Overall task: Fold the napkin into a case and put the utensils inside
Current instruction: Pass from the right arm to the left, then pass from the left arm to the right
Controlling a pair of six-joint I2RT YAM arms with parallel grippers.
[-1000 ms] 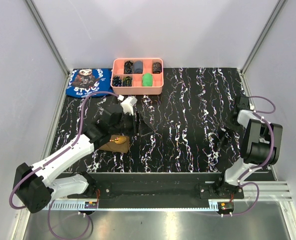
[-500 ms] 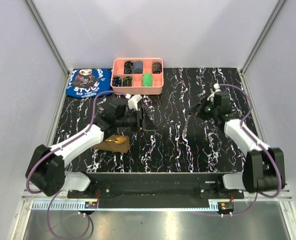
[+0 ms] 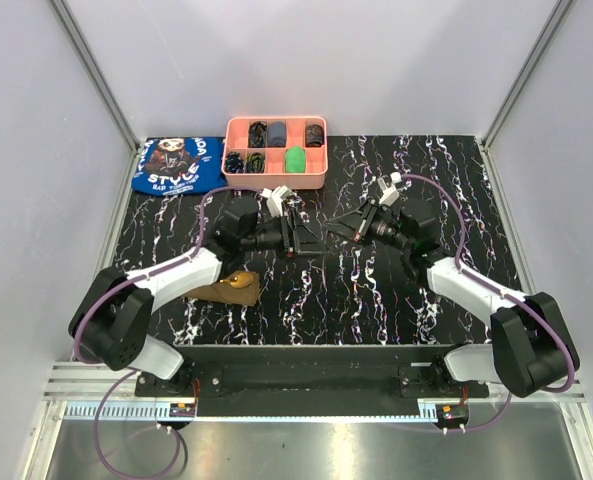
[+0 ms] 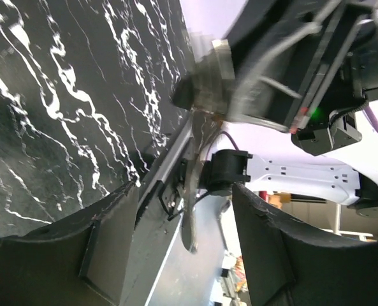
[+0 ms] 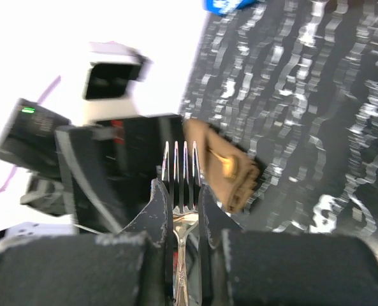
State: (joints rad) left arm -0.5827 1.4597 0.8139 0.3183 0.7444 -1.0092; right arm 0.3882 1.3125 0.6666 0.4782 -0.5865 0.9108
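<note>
Right tool [image 3: 344, 228] swung in toward left tool [image 3: 296, 238], pinching fork [image 5: 181, 159]; left tool spread wide; napkin [image 3: 226, 288] partly behind left arm [image 3: 166, 280]

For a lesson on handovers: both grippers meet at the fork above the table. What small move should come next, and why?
Probably the left gripper should close. Its jaws stand open with the fork between them, while the right gripper is shut on the fork just below the tines. Once the right gripper lets go, the left arm could carry it to the folded napkin.
</note>
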